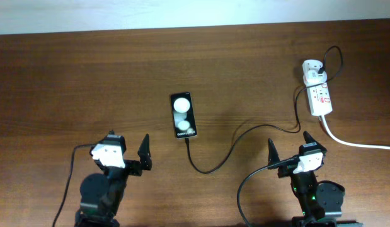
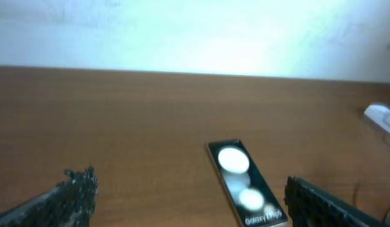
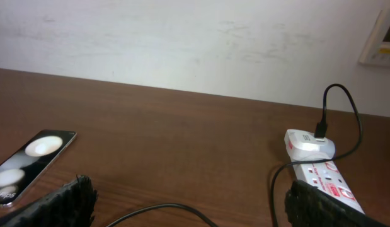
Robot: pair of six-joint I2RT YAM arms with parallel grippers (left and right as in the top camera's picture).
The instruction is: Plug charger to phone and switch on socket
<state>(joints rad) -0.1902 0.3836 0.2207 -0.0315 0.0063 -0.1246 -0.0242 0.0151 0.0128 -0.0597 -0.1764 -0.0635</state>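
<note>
The black phone lies flat mid-table, its screen showing two white circles. It also shows in the left wrist view and the right wrist view. The thin black charger cable runs from the phone's near end, where its tip touches the phone, in a loop to the white adapter. The adapter sits in the white socket strip at the far right. It also shows in the right wrist view, as does the strip. My left gripper is open and empty, near-left of the phone. My right gripper is open and empty, over the cable.
The socket's thick white cord runs off the right edge of the brown table. A pale wall stands beyond the table's far edge. The arms' own black cables hang at the near edge.
</note>
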